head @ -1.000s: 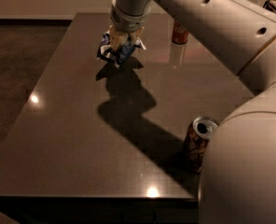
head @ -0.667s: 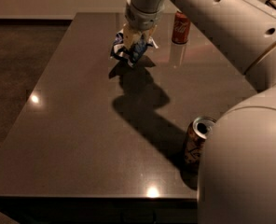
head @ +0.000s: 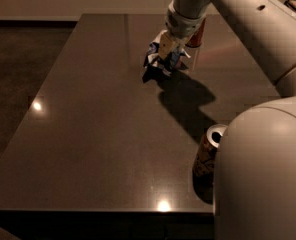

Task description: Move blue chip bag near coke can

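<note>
Carried rightward across the tabletop (head: 98, 124) over the past second, the blue chip bag (head: 153, 60) now hangs in the gripper (head: 166, 54) at the far side, just left of the coke can (head: 197, 35), which the wrist has come to half-cover.

You see the fingers pinched shut on the bag's crumpled upper part, with the loose foil bunched out to the left and below them. The bag rides low over the tabletop; you cannot tell whether its bottom edge brushes the surface. The red can stands upright just behind and to the right of the gripper, close but not plainly touching it.

Judge the bag as very light, soft and crinkly: a film pouch that folds and slides under a pinch and has no stiff edge to push against. A hold on gathered foil near the top, as here, looks the sound one, since a squeeze on the puffed middle could crush the chips inside. Expect it to sag and settle unevenly once let go.

The can is a slim, rigid metal cylinder, likely easy to tip with a nudge from the wrist. The tabletop is dark, smooth and glossy, throwing back two lamp glints and the arm's long shadow (head: 185, 101). A second can, gold-brown with dark markings (head: 207, 154), stands well apart at the near right edge.
</note>
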`<state>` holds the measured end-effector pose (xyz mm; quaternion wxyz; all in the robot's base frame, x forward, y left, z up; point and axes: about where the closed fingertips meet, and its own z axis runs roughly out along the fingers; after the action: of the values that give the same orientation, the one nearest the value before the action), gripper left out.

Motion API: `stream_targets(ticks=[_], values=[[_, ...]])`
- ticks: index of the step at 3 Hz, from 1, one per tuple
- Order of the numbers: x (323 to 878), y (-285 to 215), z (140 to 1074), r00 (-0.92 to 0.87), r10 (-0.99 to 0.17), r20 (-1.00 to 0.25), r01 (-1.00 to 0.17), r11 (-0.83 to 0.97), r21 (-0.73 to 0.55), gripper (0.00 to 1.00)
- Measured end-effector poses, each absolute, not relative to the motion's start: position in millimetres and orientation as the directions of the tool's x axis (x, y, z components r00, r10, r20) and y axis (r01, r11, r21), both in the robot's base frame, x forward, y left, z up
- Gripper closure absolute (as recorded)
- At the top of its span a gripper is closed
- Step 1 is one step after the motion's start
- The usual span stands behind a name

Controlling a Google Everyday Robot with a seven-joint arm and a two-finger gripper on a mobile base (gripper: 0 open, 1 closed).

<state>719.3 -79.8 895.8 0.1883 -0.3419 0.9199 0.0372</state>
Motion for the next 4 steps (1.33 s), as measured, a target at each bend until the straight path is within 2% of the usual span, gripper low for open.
stream_targets(ticks=[2,3,4], values=[[730.3,-126.6,899.8,-0.548,-0.715,-0.435,-0.768,0.636,-0.076,1.00],[734.5,-147.4,905.8,-0.508,-0.739,-0.442,-0.791,0.603,-0.099,1.00],[738.0,-165.5,906.1,-0.498,-0.753,-0.430,-0.798,0.592,-0.113,0.85]])
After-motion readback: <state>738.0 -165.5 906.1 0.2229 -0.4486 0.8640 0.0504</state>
